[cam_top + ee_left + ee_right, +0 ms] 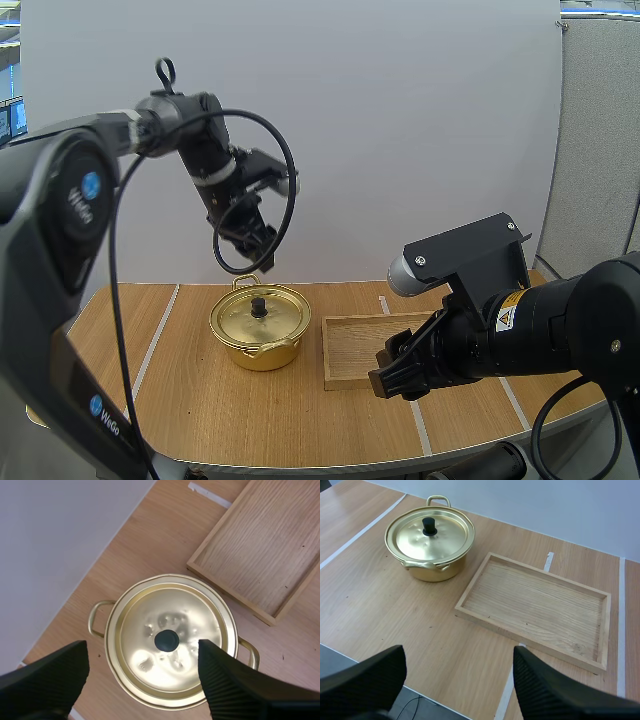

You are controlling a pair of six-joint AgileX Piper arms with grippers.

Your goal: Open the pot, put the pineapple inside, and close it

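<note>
Pot: your round gold metal pot [258, 352] stands on the light wooden table [190, 400], to the left of the shallow rectangular wooden tray [358, 350], near it but not touching.
Lid: the gold lid [280, 315] with the small black knob [259, 306] sits closed on the pot.
Left gripper: your left gripper [258, 258] hangs above the lid, clear of it, jaws spread wide either side of the knob and empty.
Right gripper: your right gripper [395, 375] is raised near the table's front, by the tray's near side, jaws spread and empty.
</note>
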